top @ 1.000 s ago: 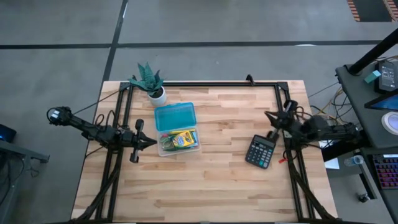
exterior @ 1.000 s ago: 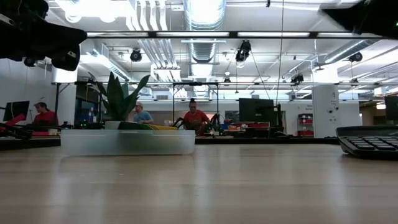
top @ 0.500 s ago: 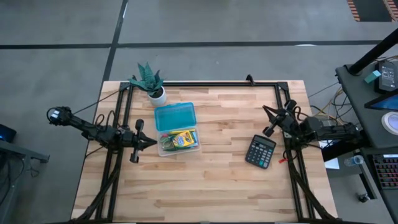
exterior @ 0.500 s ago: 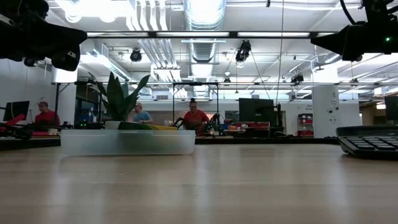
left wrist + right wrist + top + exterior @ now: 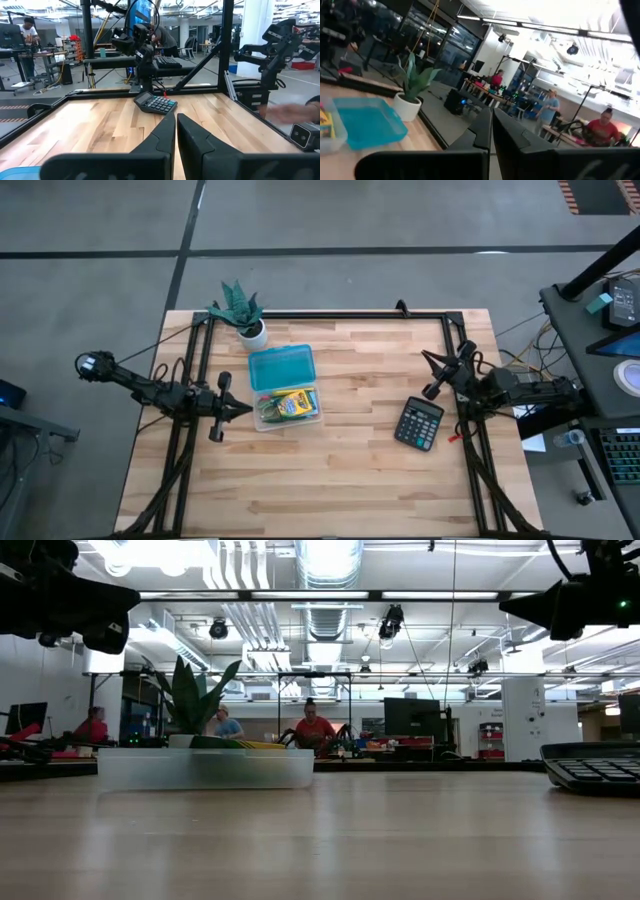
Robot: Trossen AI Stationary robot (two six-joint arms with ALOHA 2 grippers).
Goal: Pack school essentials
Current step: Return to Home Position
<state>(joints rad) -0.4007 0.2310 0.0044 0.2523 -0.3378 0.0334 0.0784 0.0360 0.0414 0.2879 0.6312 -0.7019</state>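
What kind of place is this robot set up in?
Most likely a robotics lab in an open industrial hall: exposed ceiling ducts, people at benches with monitors behind, and a framed wooden table with the left arm and right arm at its sides.

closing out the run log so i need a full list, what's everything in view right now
supply box: one, blue lid open, clear base, on the table's left half
crayon box: one, yellow-green, inside the clear base
stationery: thin pieces beside the crayon box, too small to count
potted plant: one, green in a white pot, at the table edge next to the blue lid
calculator: one, black, on the table's right half
table: one, light wood
people: at least five, in the room beyond the table
left gripper: shut, empty, beside the supply box
right gripper: shut, empty, at the right edge near the calculator
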